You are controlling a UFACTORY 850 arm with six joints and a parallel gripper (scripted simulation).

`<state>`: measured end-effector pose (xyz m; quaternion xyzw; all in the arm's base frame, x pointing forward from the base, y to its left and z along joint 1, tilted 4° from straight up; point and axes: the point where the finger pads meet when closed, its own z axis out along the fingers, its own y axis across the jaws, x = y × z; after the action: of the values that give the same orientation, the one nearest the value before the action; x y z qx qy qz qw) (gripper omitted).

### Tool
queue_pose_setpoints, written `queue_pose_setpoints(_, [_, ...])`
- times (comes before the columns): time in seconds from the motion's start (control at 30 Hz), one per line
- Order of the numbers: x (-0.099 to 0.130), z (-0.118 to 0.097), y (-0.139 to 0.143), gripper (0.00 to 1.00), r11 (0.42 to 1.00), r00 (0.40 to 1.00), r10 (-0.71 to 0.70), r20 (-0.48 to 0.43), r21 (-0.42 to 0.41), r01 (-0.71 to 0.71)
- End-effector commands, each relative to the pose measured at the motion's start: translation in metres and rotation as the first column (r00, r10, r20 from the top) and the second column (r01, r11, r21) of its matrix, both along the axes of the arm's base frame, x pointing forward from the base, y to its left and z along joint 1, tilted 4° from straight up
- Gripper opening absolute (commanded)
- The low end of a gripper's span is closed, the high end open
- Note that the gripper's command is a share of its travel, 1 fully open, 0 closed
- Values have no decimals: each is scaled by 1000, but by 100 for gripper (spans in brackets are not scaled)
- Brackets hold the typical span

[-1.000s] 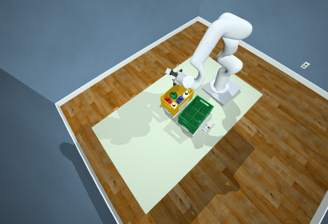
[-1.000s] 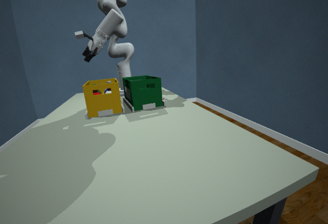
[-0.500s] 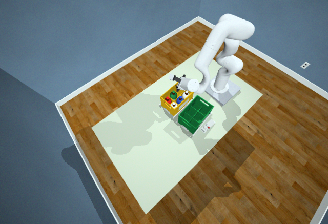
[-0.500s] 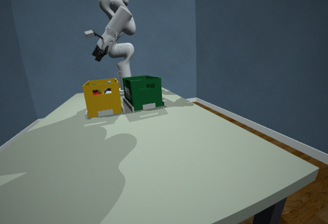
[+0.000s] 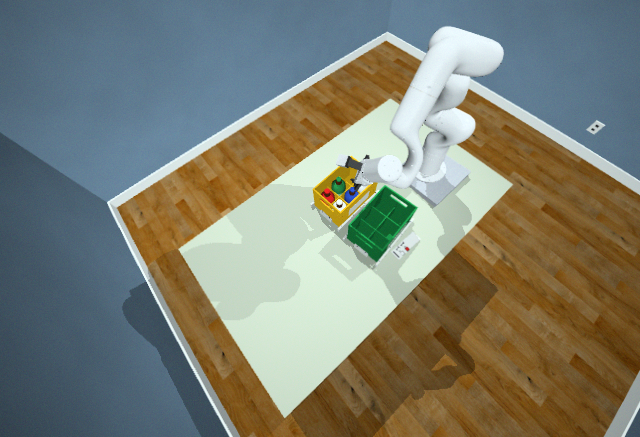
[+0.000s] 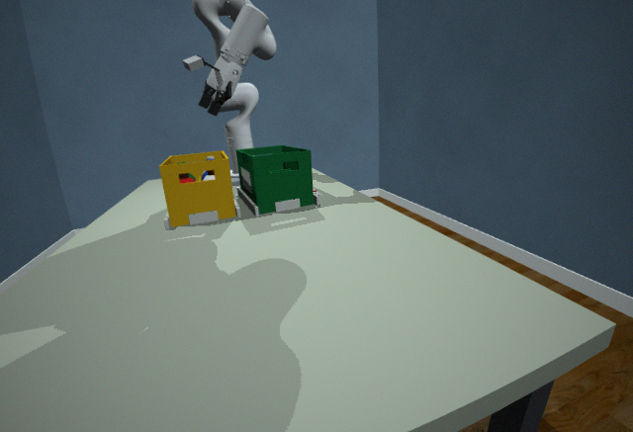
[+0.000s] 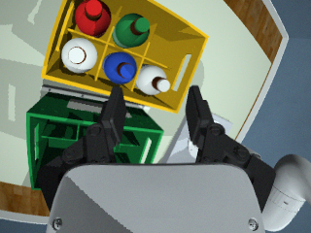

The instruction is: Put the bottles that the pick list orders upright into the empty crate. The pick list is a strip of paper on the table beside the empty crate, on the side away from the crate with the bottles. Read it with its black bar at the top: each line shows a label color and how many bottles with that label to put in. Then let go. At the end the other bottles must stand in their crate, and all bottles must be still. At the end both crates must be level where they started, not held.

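The yellow crate (image 5: 343, 197) (image 6: 197, 187) (image 7: 123, 49) holds several upright bottles. In the wrist view they have a red (image 7: 92, 16), a green (image 7: 132, 29), a white (image 7: 80, 54), a blue (image 7: 120, 68) and another white (image 7: 155, 81) label or cap. The green crate (image 5: 382, 221) (image 6: 276, 178) stands right beside it with empty compartments. The pick list (image 5: 405, 247) lies on the table on the green crate's far side; its marks are too small to read. My gripper (image 6: 212, 103) (image 7: 155, 97) hangs open and empty, high above the yellow crate.
Each crate sits on a low grey holder. The arm's base (image 5: 439, 184) stands on the table just behind the crates. The table edge and a wooden floor lie beyond.
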<state>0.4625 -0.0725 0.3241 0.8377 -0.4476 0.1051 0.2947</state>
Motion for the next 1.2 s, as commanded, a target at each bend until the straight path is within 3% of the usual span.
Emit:
queue_pose_setpoints(0.0, [1,-1,8,65,1000,1000,4,1,8,-4])
queue_pose_setpoints(0.2, [5,-2,38,65,1000,1000,4,1,8,-4])
queue_pose_setpoints(0.3, [6,-2,53,65,995,999,46,22,84,-48])
queue_pose_setpoints(0.67, [8,-3,98,65,995,999,46,22,84,-48])
queue_pose_setpoints(0.77, [7,-3,113,65,983,995,87,42,161,-93])
queue_pose_setpoints(1.1, [5,-3,153,65,983,995,87,42,161,-93])
queue_pose_setpoints(1.17, [4,-3,163,65,968,992,116,54,217,-125])
